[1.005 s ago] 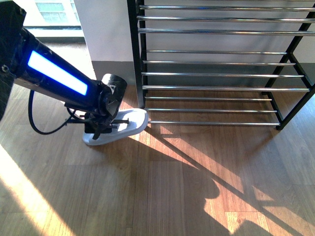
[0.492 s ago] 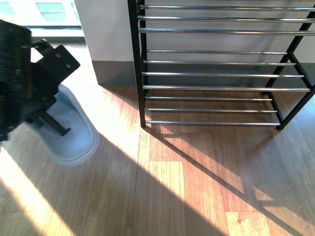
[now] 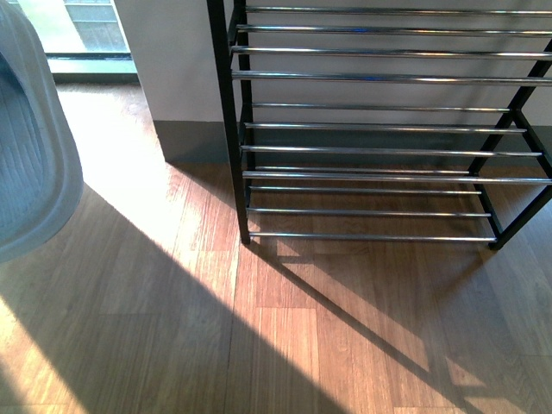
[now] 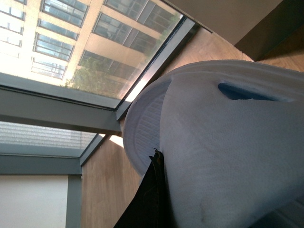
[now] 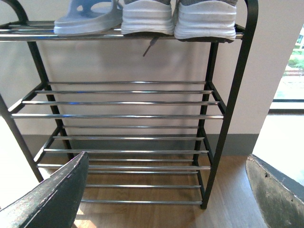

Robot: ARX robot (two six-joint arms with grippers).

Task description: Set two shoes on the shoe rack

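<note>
The shoe rack [image 3: 362,129] fills the upper right of my front view, black side frames and chrome rods, its lower tiers bare there. In my right wrist view its top tier [image 5: 142,34] carries a pale blue slide sandal [image 5: 85,16] at the upper left and two grey sneakers with white soles [image 5: 147,16] [image 5: 205,18] beside it, lined up side by side. The second pale blue sandal [image 3: 30,164] looms at the left edge of my front view, off the floor; my left wrist view shows it [image 4: 223,152] close up with one dark finger [image 4: 149,199] pressed against it, so my left gripper has hold of it. My right gripper [image 5: 166,199] stands wide open, holding nothing.
</note>
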